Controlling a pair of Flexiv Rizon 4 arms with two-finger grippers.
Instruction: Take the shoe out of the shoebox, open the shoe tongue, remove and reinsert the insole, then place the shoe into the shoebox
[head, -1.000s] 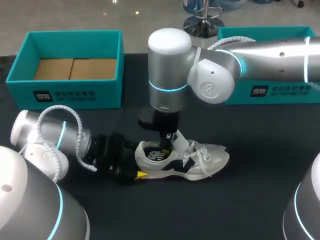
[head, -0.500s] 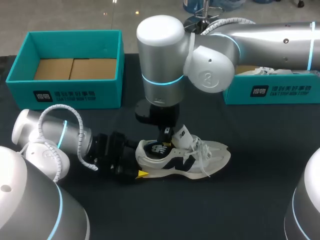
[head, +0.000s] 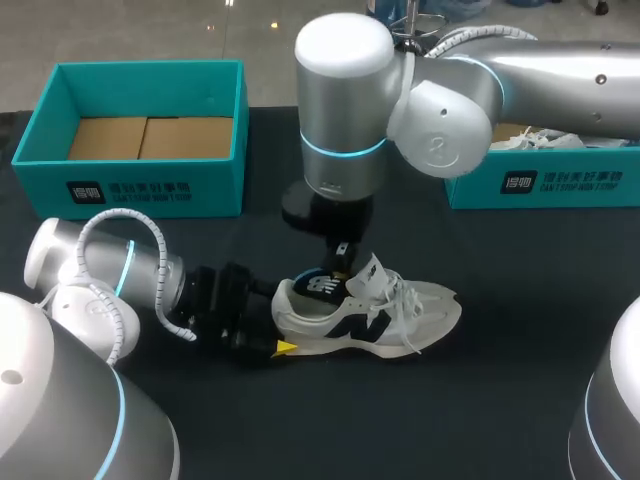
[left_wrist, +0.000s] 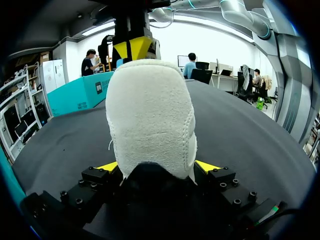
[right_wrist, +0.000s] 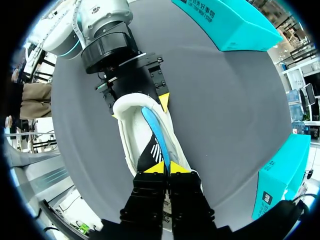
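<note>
Dark table (head: 500, 400), white shoe (head: 400, 318) standing mid-table, open teal shoebox (head: 140, 185) far left, second teal shoebox (head: 560, 185) far right.

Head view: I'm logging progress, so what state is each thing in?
shoe: upright, outside both boxes.
insole: partly lifted out of shoe.
left pincer: shut on shoe heel.
right pincer: shut on insole.
left shoebox: open, no shoe inside.
right shoebox: open.

Left pincer (left_wrist: 157, 167) low, horizontal, clamped on shoe (head: 400, 310) heel. Right pincer (right_wrist: 166, 167) pointing down from overhead arm, pinching insole (right_wrist: 155, 132).
</note>
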